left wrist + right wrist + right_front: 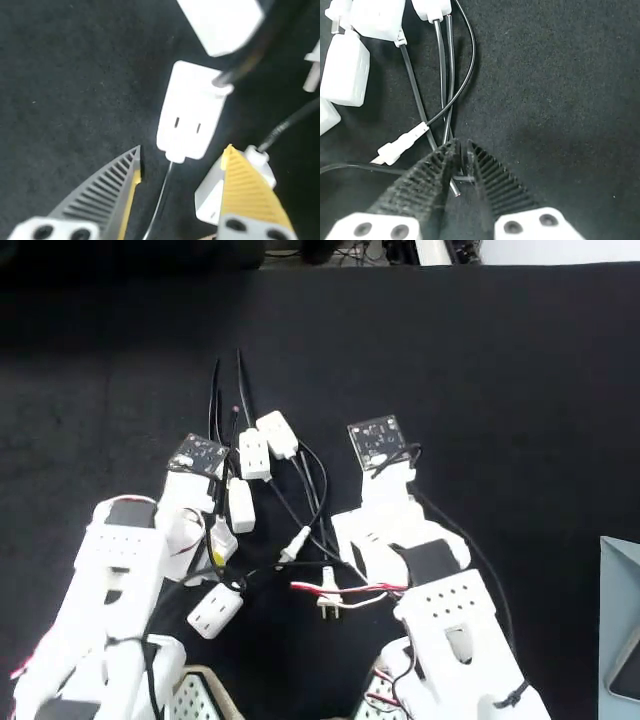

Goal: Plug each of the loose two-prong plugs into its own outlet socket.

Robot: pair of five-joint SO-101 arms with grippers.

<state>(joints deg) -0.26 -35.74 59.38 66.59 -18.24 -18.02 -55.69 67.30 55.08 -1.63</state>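
Several white outlet sockets [254, 455] and loose two-prong plugs on black cables lie tangled at the table's middle. My left gripper [183, 149] is open, its yellow-padded fingers [245, 190] flanking one socket [190, 115] whose two slots face up; in the high view that socket [241, 505] lies just beyond the left arm. My right gripper [463, 145] is shut on a thin black cable [444, 75] that runs to a white socket [432, 7]. A small white plug [400, 145] lies beside its fingers. A two-prong plug [328, 592] lies between the arms.
Another socket [215, 608] lies near the left arm's base. Cables cross between both arms. A grey object [620, 620] stands at the right edge. The black mat [500, 370] stretches open to the far right and back.
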